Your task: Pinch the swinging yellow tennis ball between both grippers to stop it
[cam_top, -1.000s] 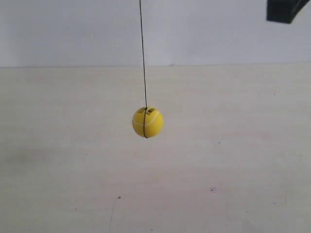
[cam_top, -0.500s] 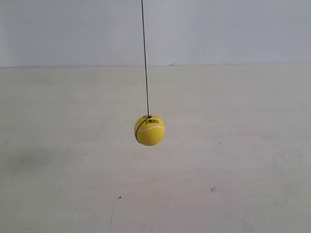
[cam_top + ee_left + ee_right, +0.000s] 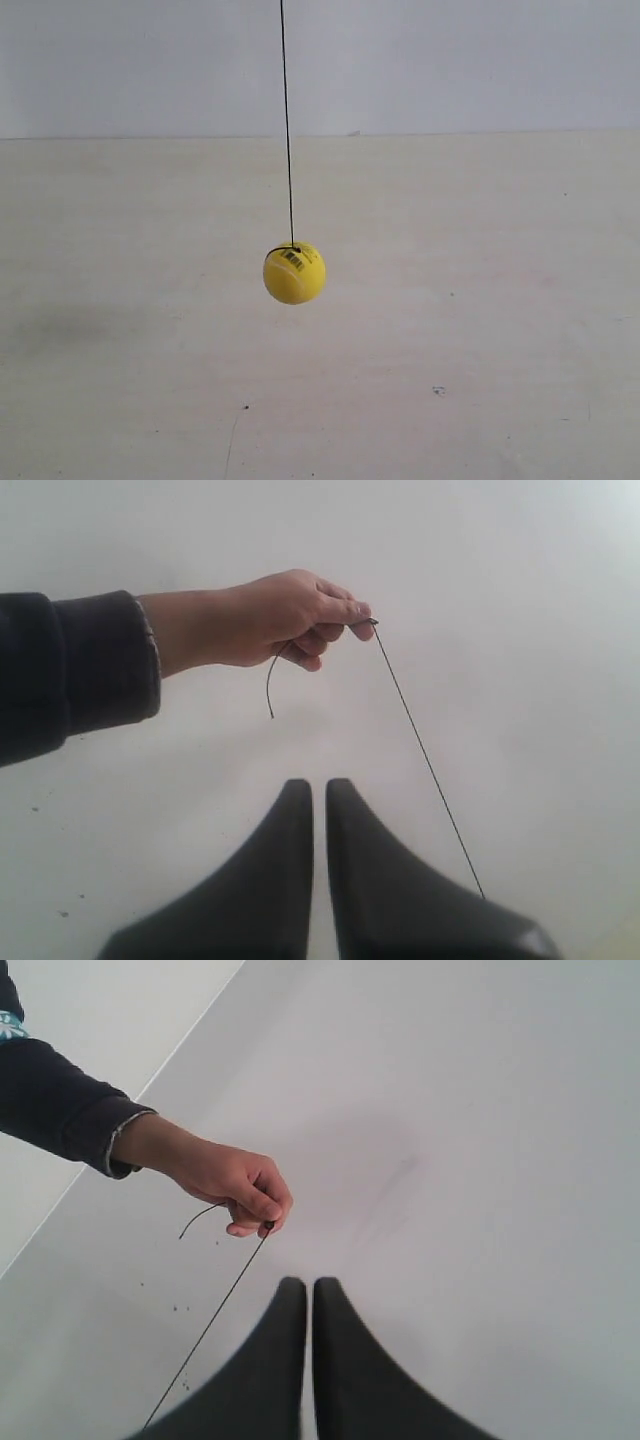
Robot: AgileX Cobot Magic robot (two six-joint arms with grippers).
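Note:
The yellow tennis ball [image 3: 294, 273] hangs on a thin dark string [image 3: 287, 130] above the pale table, near the middle of the exterior view, with a small dark print mark facing the camera. No arm shows in that view. My left gripper [image 3: 319, 786] is shut with nothing between its black pointed jaws; the string [image 3: 420, 748] runs past it. My right gripper [image 3: 308, 1284] is likewise shut and empty, with the string [image 3: 215, 1310] passing beside it. The ball itself is hidden in both wrist views.
A person's hand [image 3: 285, 620] in a dark sleeve pinches the top of the string; the hand [image 3: 235, 1188] shows in the right wrist view too. The pale table [image 3: 480, 330] meets a light wall [image 3: 450, 60] behind.
The ball has dropped lower in the exterior view and drifted slightly left, turning so the print mark faces the camera. A dark object at the top right corner has left the view.

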